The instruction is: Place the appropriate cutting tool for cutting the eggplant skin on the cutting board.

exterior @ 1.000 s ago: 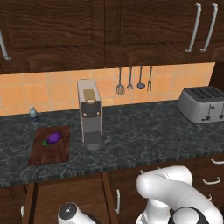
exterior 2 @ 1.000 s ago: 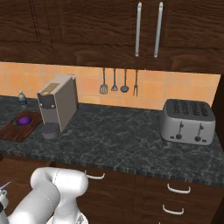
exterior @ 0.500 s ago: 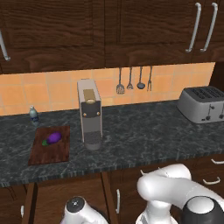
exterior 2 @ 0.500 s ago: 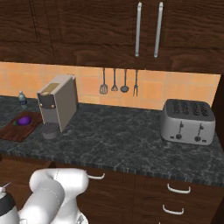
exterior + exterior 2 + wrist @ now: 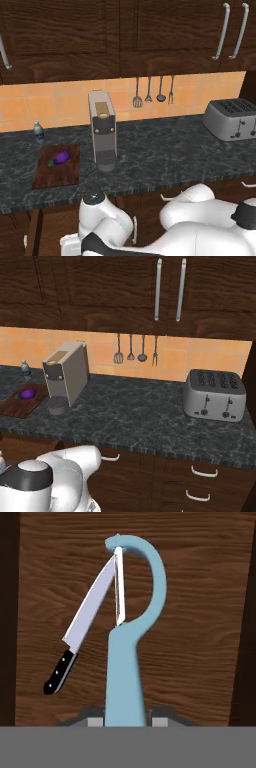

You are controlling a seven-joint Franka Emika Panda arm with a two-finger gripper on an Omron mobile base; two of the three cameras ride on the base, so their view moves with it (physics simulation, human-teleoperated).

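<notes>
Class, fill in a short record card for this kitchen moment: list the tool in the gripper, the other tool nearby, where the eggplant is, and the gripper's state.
tool in gripper: peeler, light blue handle between the fingertips
other tool: knife, black handle, lying on a wooden surface beyond the peeler
eggplant: lying on the cutting board
board position: left of the coffee machine on the counter
gripper: shut on the peeler

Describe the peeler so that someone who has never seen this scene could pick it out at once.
Look in the hand view at the brown wooden surface. Two tools show against it: the peeler and a knife. The peeler is the light blue one, with a thick handle curving into a hook around a short silver blade, while the knife is straight, long-bladed and black-handled.
</notes>
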